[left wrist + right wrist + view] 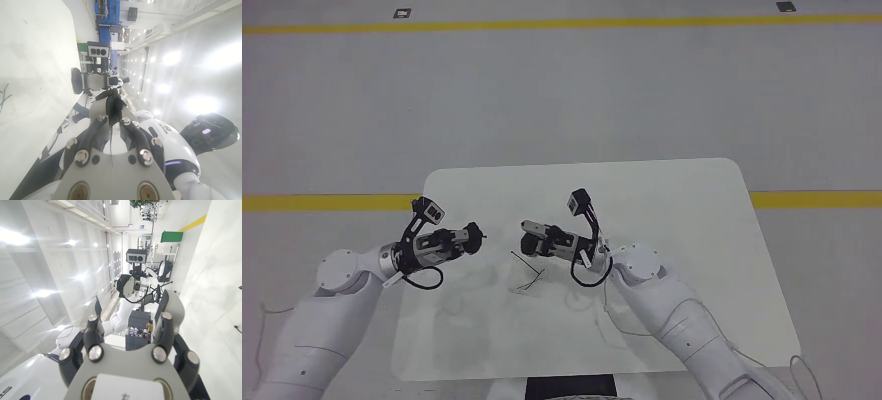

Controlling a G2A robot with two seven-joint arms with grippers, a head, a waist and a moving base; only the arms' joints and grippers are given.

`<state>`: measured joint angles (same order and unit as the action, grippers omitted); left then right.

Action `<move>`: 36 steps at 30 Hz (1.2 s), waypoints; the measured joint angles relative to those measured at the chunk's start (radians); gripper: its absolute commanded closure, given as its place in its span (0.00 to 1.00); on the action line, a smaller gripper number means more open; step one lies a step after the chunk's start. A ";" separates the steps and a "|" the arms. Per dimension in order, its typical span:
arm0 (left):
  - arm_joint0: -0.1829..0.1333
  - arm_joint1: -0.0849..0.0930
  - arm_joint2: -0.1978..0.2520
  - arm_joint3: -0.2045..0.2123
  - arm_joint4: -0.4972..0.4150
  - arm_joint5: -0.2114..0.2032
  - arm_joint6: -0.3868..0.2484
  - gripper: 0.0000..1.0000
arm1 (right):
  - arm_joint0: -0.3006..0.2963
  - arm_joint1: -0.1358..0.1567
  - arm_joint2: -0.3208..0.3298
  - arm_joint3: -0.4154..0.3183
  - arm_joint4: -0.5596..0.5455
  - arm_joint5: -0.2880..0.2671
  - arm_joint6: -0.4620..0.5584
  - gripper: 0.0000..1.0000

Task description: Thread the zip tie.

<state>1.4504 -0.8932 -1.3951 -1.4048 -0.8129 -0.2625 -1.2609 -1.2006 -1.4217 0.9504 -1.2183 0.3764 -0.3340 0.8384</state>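
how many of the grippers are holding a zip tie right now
1: the left gripper, above the table's left side, jaws shut on a dark zip tie. The right gripper faces it, jaws open, empty.

right gripper (132, 300), jaws spread wide — left gripper (151, 295) farther off facing it, white table (213, 275) alongside, green bin (171, 237) behind

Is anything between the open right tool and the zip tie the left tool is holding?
Nothing visible. The right tool faces the zip tie pinched in the left tool across open air; the loose ties lie on the table, out of that line.
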 measured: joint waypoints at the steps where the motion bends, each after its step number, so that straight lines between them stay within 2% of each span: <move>1: 0.000 0.000 0.000 0.000 0.000 0.000 0.000 1.00 | 0.000 0.000 0.000 0.000 0.001 0.000 0.000 0.00; 8: 0.000 0.000 0.000 0.000 0.000 0.000 0.000 1.00 | 0.001 0.000 -0.001 0.000 0.000 0.000 -0.002 0.00; 10: 0.000 0.000 0.000 0.000 0.000 0.000 0.000 1.00 | 0.006 0.005 -0.006 -0.027 -0.042 0.007 -0.023 0.00; 12: 0.000 0.000 0.000 0.000 0.000 0.000 0.000 1.00 | 0.003 0.015 -0.009 -0.072 -0.156 0.027 -0.050 0.00; 15: 0.000 0.000 0.000 0.000 0.000 0.000 0.000 1.00 | -0.013 0.033 -0.017 -0.171 -0.421 0.123 -0.098 0.00; 16: 0.000 0.000 0.000 0.000 0.000 0.000 0.000 1.00 | -0.023 0.038 -0.025 -0.214 -0.509 0.170 -0.109 0.00; 20: 0.000 -0.001 -0.001 -0.006 0.004 0.001 0.021 1.00 | -0.039 0.047 -0.060 -0.314 -0.720 0.303 -0.108 0.00; 22: 0.002 0.001 -0.010 -0.011 0.018 -0.009 0.031 1.00 | -0.036 0.048 -0.081 -0.333 -0.782 0.338 -0.097 0.00; 25: 0.004 0.005 -0.034 0.006 0.042 -0.036 0.031 1.00 | -0.020 0.049 -0.113 -0.340 -0.882 0.347 -0.076 0.00; 27: 0.002 0.007 -0.048 0.025 0.046 -0.052 0.033 1.00 | -0.019 0.049 -0.113 -0.340 -0.882 0.347 -0.081 0.00; 31: -0.013 0.011 -0.084 0.070 0.053 -0.079 -0.004 1.00 | -0.020 0.049 -0.112 -0.340 -0.871 0.346 -0.082 0.00; 36: -0.017 0.011 -0.097 0.080 0.062 -0.077 -0.022 1.00 | -0.020 0.049 -0.112 -0.340 -0.872 0.346 -0.082 0.00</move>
<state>1.4333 -0.8818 -1.4918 -1.3252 -0.7507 -0.3400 -1.2828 -1.2206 -1.3730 0.8382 -1.5580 -0.4952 0.0124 0.7567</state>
